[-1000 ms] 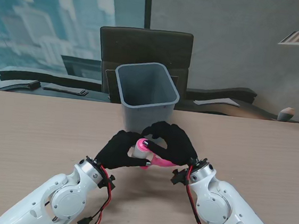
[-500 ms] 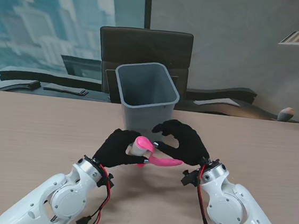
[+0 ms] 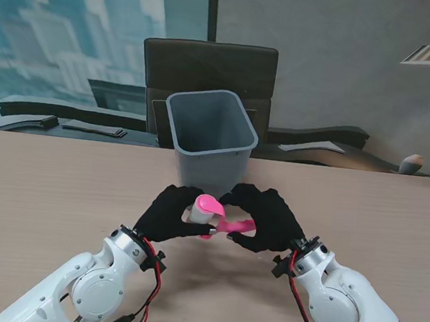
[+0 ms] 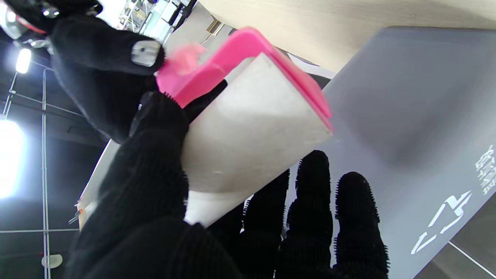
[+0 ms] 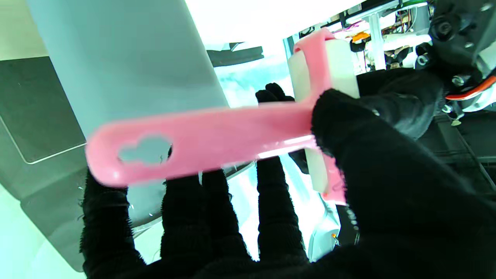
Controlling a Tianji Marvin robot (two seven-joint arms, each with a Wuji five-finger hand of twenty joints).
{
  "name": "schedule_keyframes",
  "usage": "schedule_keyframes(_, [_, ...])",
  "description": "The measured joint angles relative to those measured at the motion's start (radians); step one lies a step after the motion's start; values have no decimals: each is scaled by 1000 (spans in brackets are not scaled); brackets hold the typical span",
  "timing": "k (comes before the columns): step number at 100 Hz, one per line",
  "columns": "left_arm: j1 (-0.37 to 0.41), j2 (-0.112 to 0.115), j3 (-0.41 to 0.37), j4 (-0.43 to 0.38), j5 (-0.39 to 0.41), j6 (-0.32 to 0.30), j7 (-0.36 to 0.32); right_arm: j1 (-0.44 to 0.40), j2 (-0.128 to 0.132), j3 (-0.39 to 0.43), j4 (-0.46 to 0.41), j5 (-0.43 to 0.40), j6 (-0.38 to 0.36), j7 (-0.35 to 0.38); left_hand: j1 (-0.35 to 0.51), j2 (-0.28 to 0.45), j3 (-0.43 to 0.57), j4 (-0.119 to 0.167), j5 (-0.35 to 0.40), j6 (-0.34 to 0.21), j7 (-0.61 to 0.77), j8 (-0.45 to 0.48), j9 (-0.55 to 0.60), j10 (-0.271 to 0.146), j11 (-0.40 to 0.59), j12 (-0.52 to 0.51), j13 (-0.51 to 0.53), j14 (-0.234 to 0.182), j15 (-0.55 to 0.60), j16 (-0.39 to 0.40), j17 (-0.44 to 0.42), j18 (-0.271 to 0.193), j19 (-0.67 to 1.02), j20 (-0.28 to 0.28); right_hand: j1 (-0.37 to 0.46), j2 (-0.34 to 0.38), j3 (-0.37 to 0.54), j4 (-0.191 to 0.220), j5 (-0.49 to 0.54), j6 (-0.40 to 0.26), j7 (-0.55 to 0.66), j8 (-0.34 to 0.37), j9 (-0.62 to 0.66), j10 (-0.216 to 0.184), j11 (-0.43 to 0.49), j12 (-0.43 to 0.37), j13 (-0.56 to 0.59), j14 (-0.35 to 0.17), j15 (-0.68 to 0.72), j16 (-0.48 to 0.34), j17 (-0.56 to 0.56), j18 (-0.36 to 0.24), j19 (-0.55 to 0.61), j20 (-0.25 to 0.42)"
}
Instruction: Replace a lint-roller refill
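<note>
Just in front of the grey bin (image 3: 210, 133), above the desk (image 3: 43, 189), I hold the pink lint roller (image 3: 216, 221): my left hand (image 3: 169, 215) is wrapped round the white refill (image 4: 248, 135), my right hand (image 3: 264, 216) part open around the handle (image 5: 201, 141), apparently about to pull them apart. Gloves hide the joint between refill and handle.

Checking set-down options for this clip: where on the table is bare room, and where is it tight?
Bare wood lies left of the left hand out to the table edge, and right of the right hand likewise. It is crowded in the middle: the right hand is part open around the handle of the pink lint roller the left hand holds just in front of the grey bin, leaving little gap there.
</note>
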Motion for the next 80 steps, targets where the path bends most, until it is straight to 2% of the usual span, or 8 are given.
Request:
schedule_keyframes(14, [6,-2,-1,-5,-1,-17,11,33,0,-36,49,-19,-9,-54,0,0,0,0,0,0,0,0,0,0,0,0,0,0,0,0,0,0,0,0,35,-32,79,0,-28,0,14,24,-40,0,28,1,0,-9,1,0,3,-14,0,0])
schedule_keyframes(27, [16,-5,-1,-19,-50,-11,7,74,1,-94,110,-184,6,-259,0,0,0,0,0,0,0,0,0,0,0,0,0,0,0,0,0,0,0,0,85,-32,147,0,-37,34,63,89,-38,0,138,64,34,-44,127,35,60,-66,75,14])
schedule_keyframes(33, [19,-6,-1,-25,-74,-7,2,100,3,-131,142,-208,28,-330,0,0,0,0,0,0,0,0,0,0,0,0,0,0,0,0,1,0,0,0,98,-32,158,0,-37,63,85,138,-35,0,193,113,56,-65,199,72,94,-100,128,26])
schedule_keyframes(46, [23,-10,-1,-26,-76,-11,3,140,2,-170,181,-181,49,-334,0,0,0,0,0,0,0,0,0,0,0,0,0,0,0,0,3,0,0,0,143,-32,173,0,-33,88,168,242,18,26,308,201,106,-94,392,151,162,-156,242,52])
schedule_keyframes(54, [26,-12,-1,-28,-84,-13,4,159,2,-188,207,-202,63,-374,0,0,0,0,0,0,0,0,0,0,0,0,0,0,0,0,3,0,0,0,181,-64,174,-54,-3,89,260,319,81,37,387,266,157,-97,542,188,223,-213,328,66])
schedule_keyframes(64, [32,-13,-1,-35,-103,-13,3,172,0,-197,225,-206,78,-397,0,0,0,0,0,0,0,0,0,0,0,0,0,0,0,0,3,0,0,0,204,-63,174,-65,55,82,407,388,197,38,467,358,251,-142,777,205,321,-295,449,79])
schedule_keyframes(70, [33,-14,-1,-36,-103,-11,3,174,-3,-198,231,-197,83,-402,0,0,0,0,0,0,0,0,0,0,0,0,0,0,0,0,3,0,0,0,204,-63,174,-65,79,33,554,387,280,21,502,402,349,-182,881,225,406,-346,519,79])
schedule_keyframes(80, [33,-14,-1,-38,-103,-9,1,176,-8,-198,237,-191,85,-420,0,0,0,0,0,0,0,0,0,0,0,0,0,0,0,0,3,0,0,0,204,-63,169,-89,171,-90,728,387,456,-72,548,440,536,-248,977,285,567,-406,617,78])
